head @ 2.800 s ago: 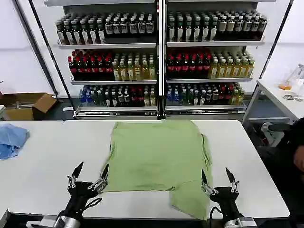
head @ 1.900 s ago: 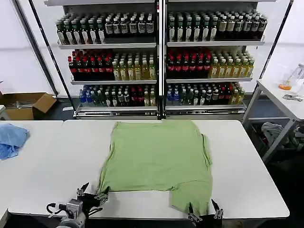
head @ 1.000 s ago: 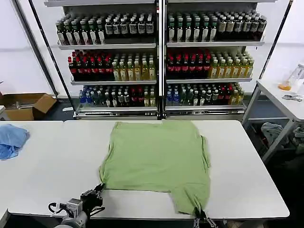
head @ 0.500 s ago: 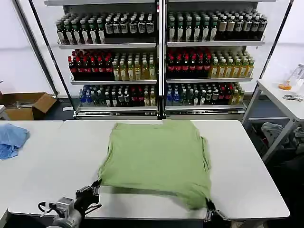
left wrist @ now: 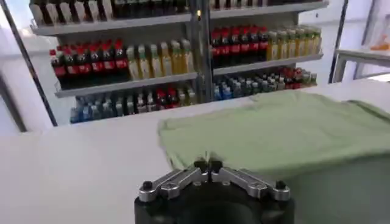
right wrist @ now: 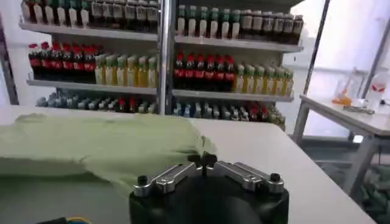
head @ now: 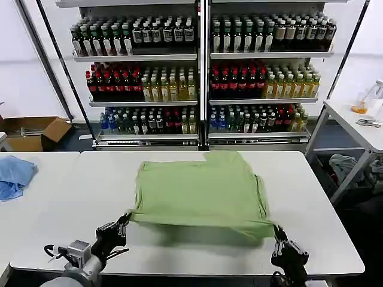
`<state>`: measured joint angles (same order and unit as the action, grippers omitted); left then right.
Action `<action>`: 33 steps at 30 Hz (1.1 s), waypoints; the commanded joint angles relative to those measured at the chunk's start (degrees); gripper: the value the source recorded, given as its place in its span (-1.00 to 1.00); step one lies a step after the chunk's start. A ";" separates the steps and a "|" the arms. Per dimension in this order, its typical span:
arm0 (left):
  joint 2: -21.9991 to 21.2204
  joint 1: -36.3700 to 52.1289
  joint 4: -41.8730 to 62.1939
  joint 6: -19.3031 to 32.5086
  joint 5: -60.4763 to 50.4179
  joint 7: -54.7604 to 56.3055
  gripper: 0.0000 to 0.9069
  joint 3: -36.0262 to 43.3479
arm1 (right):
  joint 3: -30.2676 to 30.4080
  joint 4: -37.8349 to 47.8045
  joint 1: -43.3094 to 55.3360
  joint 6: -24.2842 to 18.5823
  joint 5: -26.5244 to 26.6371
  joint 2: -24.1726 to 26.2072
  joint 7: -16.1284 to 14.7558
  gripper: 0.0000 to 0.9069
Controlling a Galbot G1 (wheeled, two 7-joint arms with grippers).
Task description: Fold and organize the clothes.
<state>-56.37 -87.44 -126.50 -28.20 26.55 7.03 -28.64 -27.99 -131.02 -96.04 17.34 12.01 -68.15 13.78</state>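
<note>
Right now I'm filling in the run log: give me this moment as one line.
step: side fold | left gripper: shut on shirt hem corner, lifted | right gripper: shut on near sleeve's end | near side raised off table | far side flat

The shirt (head: 200, 194) lies in the middle of the table (head: 323, 209); its near edge is lifted off the top. The left gripper (head: 124, 223) is at the near left corner; the right gripper (head: 276, 231) is at the near right corner. A cloth (head: 13, 176) lies far left; shelves of bottles (head: 200, 78) stand behind the table.

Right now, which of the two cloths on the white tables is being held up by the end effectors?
The light green fabric shirt: left end effector and right end effector pinch its near corners. The crumpled light blue cloth lies untouched.
</note>
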 commanded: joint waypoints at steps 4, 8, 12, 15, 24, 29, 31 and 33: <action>0.96 11.85 13.40 0.05 -4.79 0.02 -0.96 8.28 | 4.08 11.80 17.25 1.58 1.67 5.43 -0.46 -1.00; 0.25 14.03 15.51 0.16 -6.34 0.37 -0.96 10.37 | 5.66 14.80 20.02 1.93 0.63 5.92 -0.97 -1.00; -0.48 15.30 16.81 0.50 -7.27 0.94 -0.96 11.44 | 6.59 16.53 21.23 1.90 -0.93 5.81 -1.54 -1.00; -1.04 15.93 17.53 0.70 -7.59 1.56 -0.96 11.85 | 7.37 17.91 22.01 1.66 -2.28 5.48 -1.91 -1.00; -2.07 17.64 18.85 1.46 -8.19 2.65 -0.89 12.63 | 9.13 20.83 24.61 0.99 -6.66 5.37 -3.55 -0.76; -2.98 17.86 18.93 2.43 -8.16 3.12 1.00 12.75 | 10.02 21.49 24.88 1.42 -9.84 5.01 -4.39 1.00; -3.35 17.61 18.61 2.80 -8.09 3.24 1.00 12.72 | 10.18 20.65 23.93 1.54 -9.92 4.83 -5.06 1.00; -3.61 17.22 18.26 3.29 -7.96 3.60 1.00 12.55 | 10.00 19.51 22.63 1.33 -9.91 4.74 -5.75 1.00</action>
<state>-59.32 -70.97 -108.98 -25.90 18.94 10.02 -16.65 -18.94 -112.18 -73.87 18.41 4.74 -63.71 8.97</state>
